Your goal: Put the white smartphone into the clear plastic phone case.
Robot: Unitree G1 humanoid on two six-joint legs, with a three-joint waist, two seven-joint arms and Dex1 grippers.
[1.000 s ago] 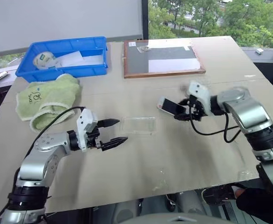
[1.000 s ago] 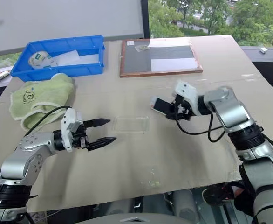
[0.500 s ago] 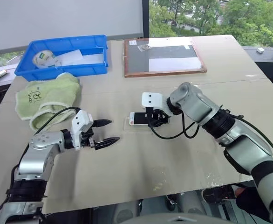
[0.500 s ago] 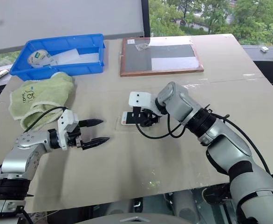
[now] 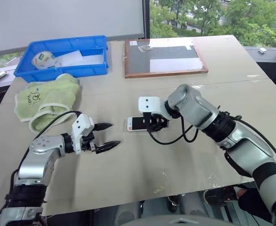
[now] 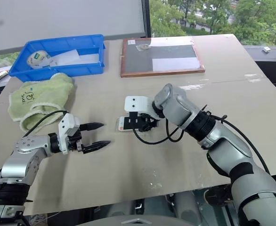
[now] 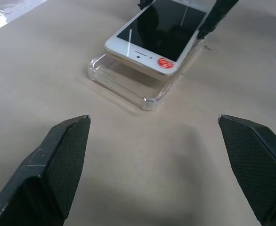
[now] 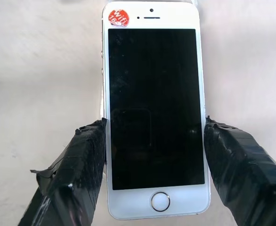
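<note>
**Phone held over the case, not yet seated**

The right gripper [image 8: 153, 155] is clamped on the phone [image 8: 153, 103], one black finger on each long edge near the home-button end, screen up. From the left wrist view the phone rides just above the case [image 7: 150, 92], its speaker end with the red sticker raised over the near rim and slightly tilted, so it looks laid over the shell and not pressed in; whether the far end has already dropped into the rim I cannot tell.

The phone's long axis runs roughly in line with the case's, both lying across the table [image 5: 175, 165] from the robot's left to its right. That alignment is what the next move depends on: a push straight down should seat it, provided the corners match up.

The left gripper [image 5: 105, 136] hangs with its jaws spread wide and nothing between them, near the case on its left side, pointing toward it. It is well placed to steady the shell if it slides.
</note>
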